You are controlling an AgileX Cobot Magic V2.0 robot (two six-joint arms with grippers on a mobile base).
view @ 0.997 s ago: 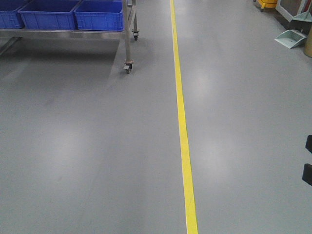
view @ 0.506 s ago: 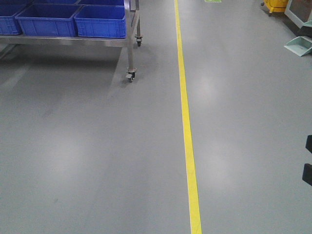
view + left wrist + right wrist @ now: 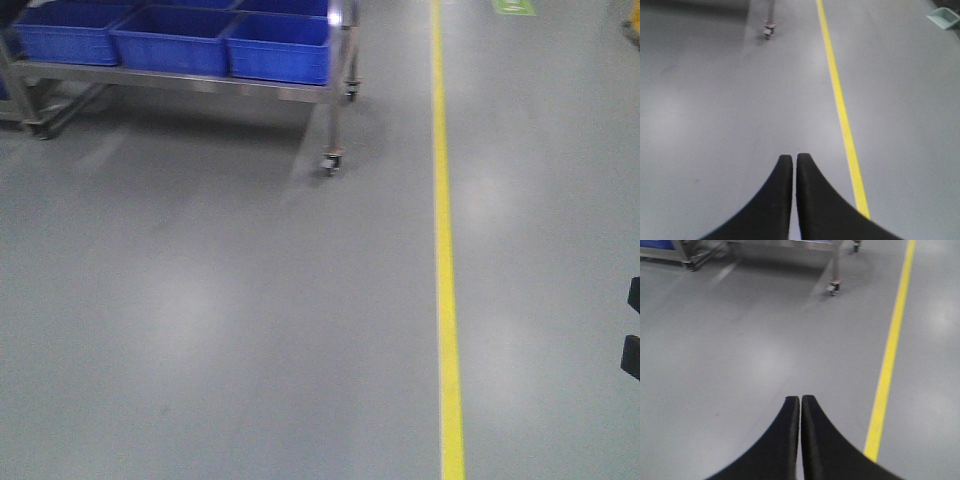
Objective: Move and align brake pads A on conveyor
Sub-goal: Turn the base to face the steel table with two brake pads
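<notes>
Closed tight, empty: my left gripper point(image 3: 794, 160) and right gripper point(image 3: 800, 401), fingertips touching, over grey floor point(image 3: 200, 300). Steel cart point(image 3: 210, 86) ahead at upper left, blue crates point(image 3: 170, 38) on it. Yellow line point(image 3: 447, 300) right of cart. Caster point(image 3: 331, 162) under near leg. None of my views shows brake pads A or conveyor

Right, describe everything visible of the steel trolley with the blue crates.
The trolley is a shiny steel frame at the top left of the front view, cut off by the picture's edge. Its shelf carries blue plastic crates side by side, at least three showing. A slim upright leg ends in a small caster on the grey floor; another caster shows behind it. It stands left of the yellow line, not touching it. The crates' contents cannot be seen.
</notes>
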